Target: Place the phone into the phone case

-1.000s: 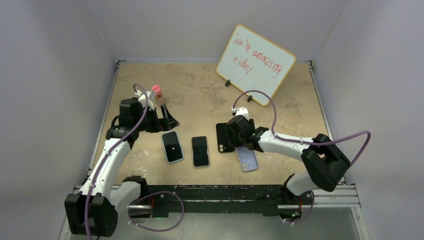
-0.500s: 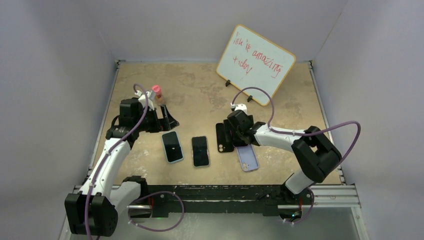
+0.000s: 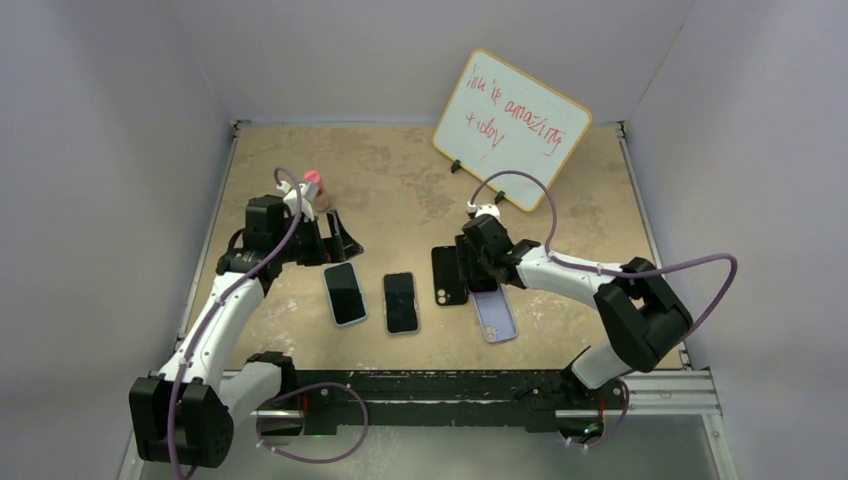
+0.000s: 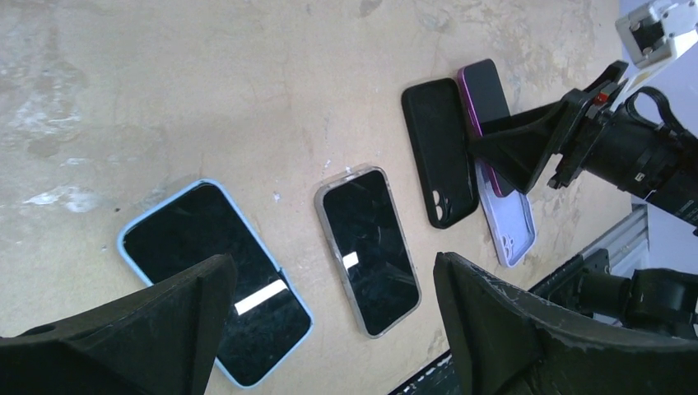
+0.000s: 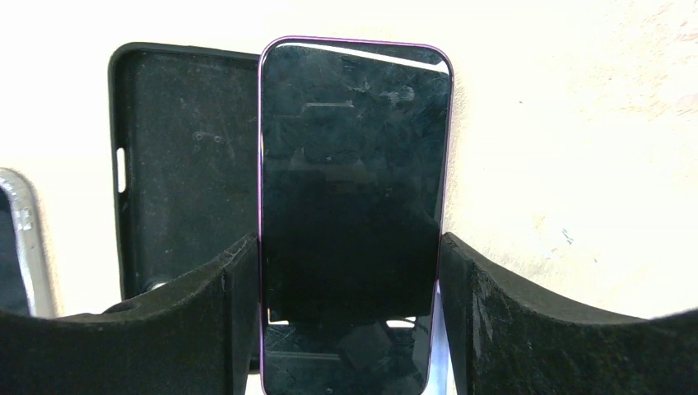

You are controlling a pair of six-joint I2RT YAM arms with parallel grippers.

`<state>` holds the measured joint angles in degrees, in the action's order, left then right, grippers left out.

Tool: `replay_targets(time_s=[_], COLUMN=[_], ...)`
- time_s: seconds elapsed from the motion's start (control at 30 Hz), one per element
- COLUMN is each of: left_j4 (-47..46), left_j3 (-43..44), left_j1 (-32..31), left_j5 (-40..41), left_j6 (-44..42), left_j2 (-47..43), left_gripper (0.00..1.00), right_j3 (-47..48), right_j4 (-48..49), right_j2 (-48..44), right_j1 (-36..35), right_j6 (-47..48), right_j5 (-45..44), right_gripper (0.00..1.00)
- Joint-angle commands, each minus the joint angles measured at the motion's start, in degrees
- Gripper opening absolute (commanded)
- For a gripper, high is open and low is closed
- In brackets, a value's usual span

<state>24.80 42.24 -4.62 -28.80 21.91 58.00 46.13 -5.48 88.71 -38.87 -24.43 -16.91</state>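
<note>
Here the right hand (image 5: 346,255) clamps the glossy purple-rimmed phone (image 5: 354,164) across its width — long axis toward twelve, matte black case (image 5: 189,164) at nine o'clock.

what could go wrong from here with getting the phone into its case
1. The right claw grips the purple phone hard beside the empty black case. The finger on that side could catch the case's rim and drag it along.
2. The phone only partly overlaps the lilac case and does not look lined up with it, so pressing down now may wedge a corner rather than seat it.
</note>
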Motion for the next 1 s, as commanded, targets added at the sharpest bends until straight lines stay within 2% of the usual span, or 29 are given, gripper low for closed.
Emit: replay_targets(time_s=[0.0,0.23,0.43,0.8,0.97], left_j4=[-3.3,-7.0,-8.7,-8.2,-7.8], left_j3=[-0.6,-1.6,-2.7,-4.4,-4.1], left_j1=[-2.8,-7.3,-8.2,-8.2,-8.2], left_j5=[-2.8,-2.8,-2.8,-0.7,-0.2], left_j6=[2.5,6.2,8.2,8.8,8.6], left_j2=[1.7,3.7,2.9,-0.5,-0.7], left_gripper=[0.94,0.93,0.92,0.91,0.91], right_j3=[4.3,5.7,3.7,0.4,-0.1], right_j4=[-1.7,-1.0,4.2,11.1,10.7], right_j2=[-4.3,-4.9,-4.1,-0.5,0.9], right_j1=[0.1,-0.9,-3.8,-7.7,-8.7], right_j6=[-1.6,-6.3,-14.1,-20.1,-20.2], right_j5=[0.1,1.5,4.1,3.4,2.5], right_gripper=[0.43,0.4,0.38,0.41,0.48])
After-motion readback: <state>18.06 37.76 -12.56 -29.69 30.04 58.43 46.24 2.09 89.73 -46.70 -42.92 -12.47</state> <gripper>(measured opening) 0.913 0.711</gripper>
